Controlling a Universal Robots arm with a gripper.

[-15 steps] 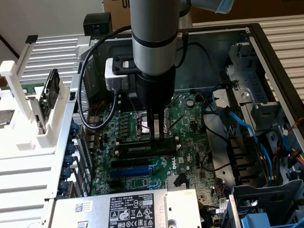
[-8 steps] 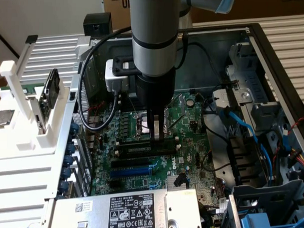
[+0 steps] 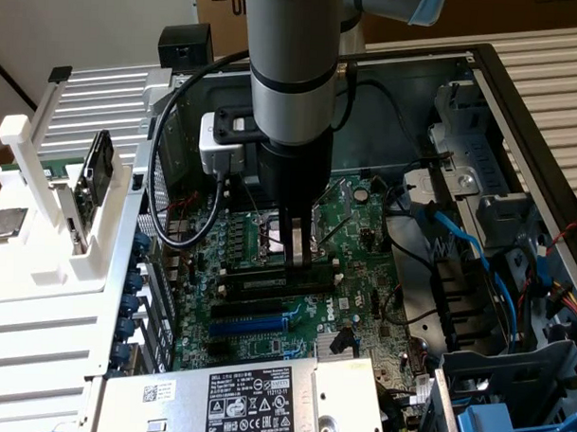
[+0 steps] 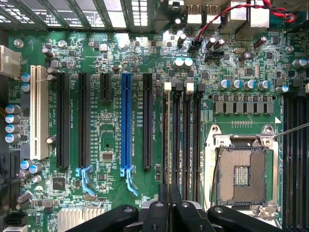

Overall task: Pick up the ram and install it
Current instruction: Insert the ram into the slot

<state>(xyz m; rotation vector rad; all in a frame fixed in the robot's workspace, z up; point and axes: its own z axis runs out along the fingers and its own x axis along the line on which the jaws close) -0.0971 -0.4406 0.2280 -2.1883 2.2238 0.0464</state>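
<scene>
My gripper stands low over the motherboard, just in front of the CPU socket. Its two black fingers are almost together, with a thin dark edge between them. That edge is the ram, which lies along the first of the black memory slots with white and black end clips. In the exterior view the ram is a long dark-green strip right under the fingertips, level with the slots. How deep it sits in the slot is hidden.
The blue expansion slot and black card slots run beside the memory slots. The power supply sits at the case front, blue cables and drive bays on the exterior view's right. A white parts rack stands outside the case.
</scene>
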